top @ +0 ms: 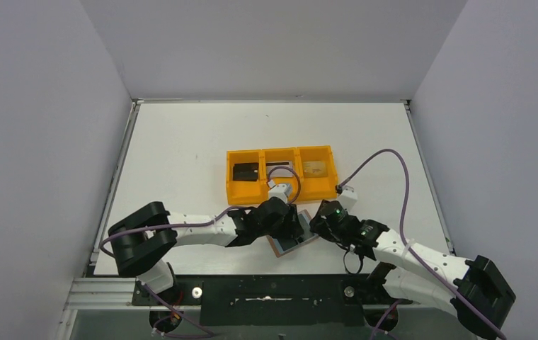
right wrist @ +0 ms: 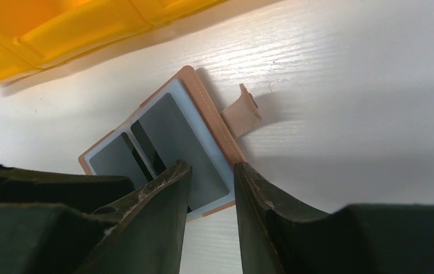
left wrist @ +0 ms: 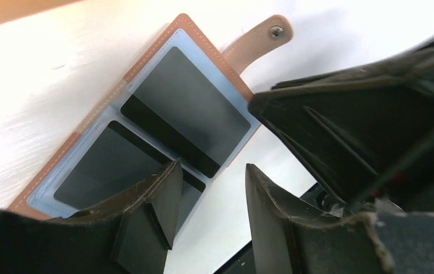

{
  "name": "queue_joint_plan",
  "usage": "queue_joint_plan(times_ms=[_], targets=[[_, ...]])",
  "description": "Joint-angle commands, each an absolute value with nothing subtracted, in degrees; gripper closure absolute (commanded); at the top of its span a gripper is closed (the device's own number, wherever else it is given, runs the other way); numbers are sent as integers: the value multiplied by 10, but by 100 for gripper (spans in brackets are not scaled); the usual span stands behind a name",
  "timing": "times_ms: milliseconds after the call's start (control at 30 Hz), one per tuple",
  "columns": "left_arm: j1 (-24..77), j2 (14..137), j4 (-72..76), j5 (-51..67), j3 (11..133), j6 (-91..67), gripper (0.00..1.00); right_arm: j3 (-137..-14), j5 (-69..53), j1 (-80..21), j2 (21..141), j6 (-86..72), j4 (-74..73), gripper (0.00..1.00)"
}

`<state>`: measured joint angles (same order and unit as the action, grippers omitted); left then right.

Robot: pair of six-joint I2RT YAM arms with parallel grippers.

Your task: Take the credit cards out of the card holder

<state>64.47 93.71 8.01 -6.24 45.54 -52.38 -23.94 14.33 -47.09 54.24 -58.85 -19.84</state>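
Note:
The brown leather card holder (top: 293, 239) lies open on the table between both grippers, snap tab (left wrist: 258, 39) out. Its grey-blue inside (left wrist: 187, 108) shows two dark grey panels, each with a black band by the fold; I cannot tell whether they hold cards. My left gripper (left wrist: 212, 171) is open and empty, one fingertip (left wrist: 166, 188) over the nearer panel. My right gripper (right wrist: 211, 168) hovers open and empty over the holder's (right wrist: 163, 137) right edge. A black credit card (top: 246, 172) lies in the tray's left compartment and a gold-tan one (top: 314, 168) in the right.
The orange three-compartment tray (top: 280, 152) stands just behind the holder; my left wrist partly covers its middle compartment. The tray's wall (right wrist: 60, 40) also fills the top left of the right wrist view. Purple cables loop over the table at the right (top: 393, 159).

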Motion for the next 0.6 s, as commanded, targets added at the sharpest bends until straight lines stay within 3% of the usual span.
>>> queue_joint_plan(times_ms=[0, 233, 400, 567], targets=[[648, 880, 85, -84, 441, -531, 56, -267, 100, -445, 569, -545, -133, 65], [648, 835, 74, -102, 413, -532, 56, -282, 48, -391, 636, -480, -123, 63], [647, 783, 104, -120, 367, -538, 56, -274, 23, -380, 678, -483, -113, 70], [643, 736, 106, -141, 330, -547, 55, -197, -19, -387, 632, -552, -38, 73]])
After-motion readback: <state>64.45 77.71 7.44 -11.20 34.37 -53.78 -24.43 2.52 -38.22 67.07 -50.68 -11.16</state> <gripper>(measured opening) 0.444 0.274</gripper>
